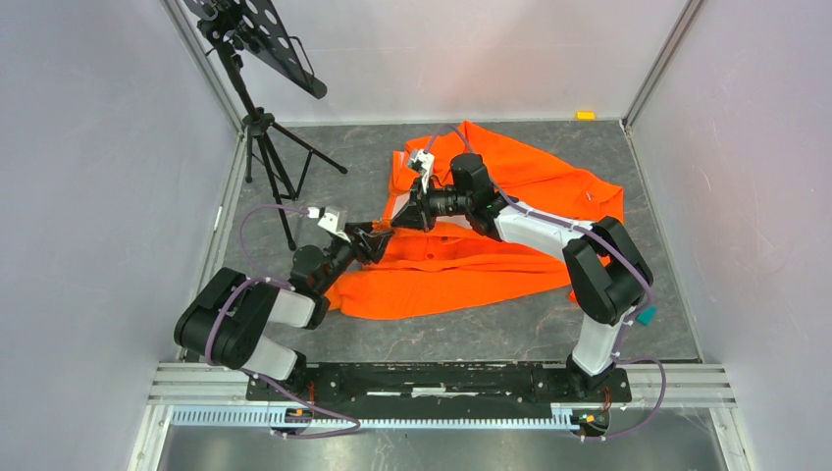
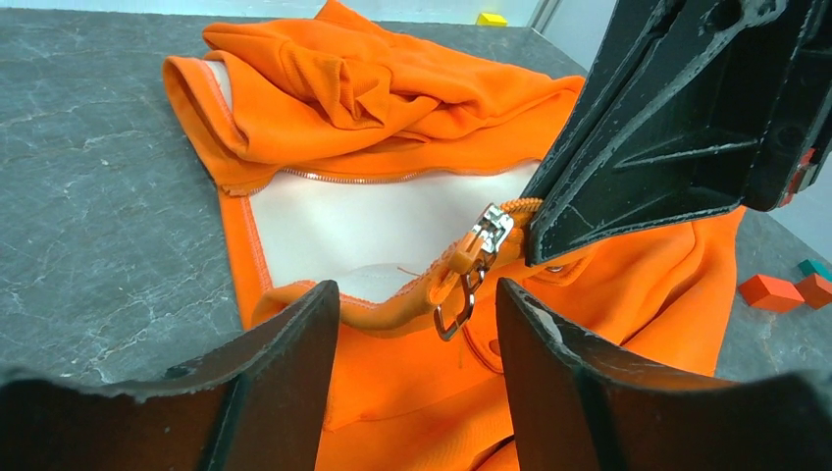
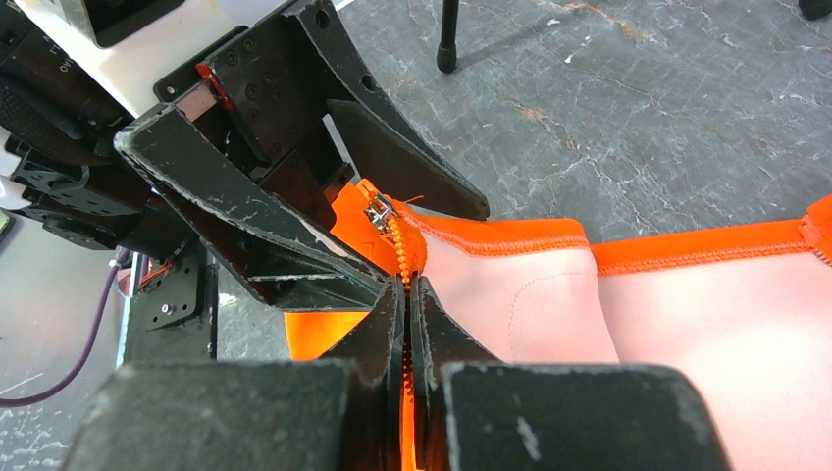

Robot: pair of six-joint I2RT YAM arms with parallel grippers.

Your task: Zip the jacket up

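Left tool point(image 2: 417, 289) open, straddling pull point(image 2: 453, 312). Right tool point(image 3: 405, 287) clamped on jacket point(image 1: 461, 280) zip tape. Risk: left closes off-centre, loose pull swings clear, or it hits right tool.

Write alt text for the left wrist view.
The left gripper, open, frames a metal zipper slider on the front edge of the orange jacket. The right gripper, at upper right, pinches that edge beside it. The jacket lies open on a grey table, pale lining showing.
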